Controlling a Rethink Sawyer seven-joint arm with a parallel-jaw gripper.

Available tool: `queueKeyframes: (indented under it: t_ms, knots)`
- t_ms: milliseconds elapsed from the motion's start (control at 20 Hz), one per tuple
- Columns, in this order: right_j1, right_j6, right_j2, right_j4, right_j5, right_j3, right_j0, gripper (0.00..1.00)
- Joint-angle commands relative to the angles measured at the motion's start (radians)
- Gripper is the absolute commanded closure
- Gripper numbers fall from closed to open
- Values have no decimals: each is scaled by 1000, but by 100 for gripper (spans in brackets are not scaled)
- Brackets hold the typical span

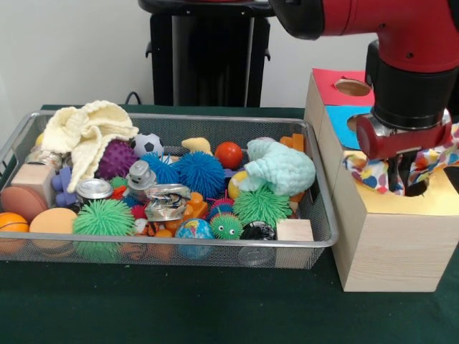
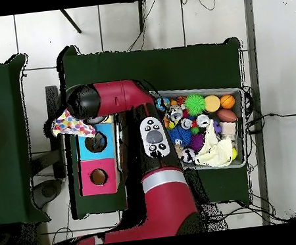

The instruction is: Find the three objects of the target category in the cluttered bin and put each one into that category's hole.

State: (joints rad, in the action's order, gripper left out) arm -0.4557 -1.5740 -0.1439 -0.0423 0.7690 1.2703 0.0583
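Observation:
My gripper [image 1: 406,179] hangs over the pale yellow top [image 1: 441,202] of the nearest wooden box, its tips down at the hole [image 1: 422,190]. It is shut on a white polka-dot cloth [image 1: 371,173], which bunches around the fingers and drapes over the box top. In the overhead view the cloth [image 2: 71,123] spreads under the arm's end and hides the yellow box. The wire-mesh bin [image 1: 179,244] sits to the left, full of clutter. A pale yellow knitted cloth [image 1: 86,132] and a mint knitted cloth [image 1: 283,166] lie in it. No second polka-dot cloth shows.
Blue-topped box [image 2: 94,142] and red-topped box [image 2: 97,176] stand behind the yellow one, each with its own hole. The bin [image 2: 244,127] also holds spiky rubber balls [image 1: 104,217], a crushed can [image 1: 166,202], wooden blocks [image 1: 294,231], orange balls [image 1: 51,221] and a small football [image 1: 148,144].

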Motion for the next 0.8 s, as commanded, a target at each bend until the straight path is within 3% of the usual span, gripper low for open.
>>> queueKeyframes:
  t_ms: [50, 400, 550, 800]
  knots:
    - [215, -155, 6, -43, -124, -48, -14, 100]
    - [280, -187, 31, -39, -173, -83, -40, 100]
    - [323, -196, 57, -43, -136, -125, -64, 100]
    - [397, -226, 80, -38, -195, -149, -84, 100]
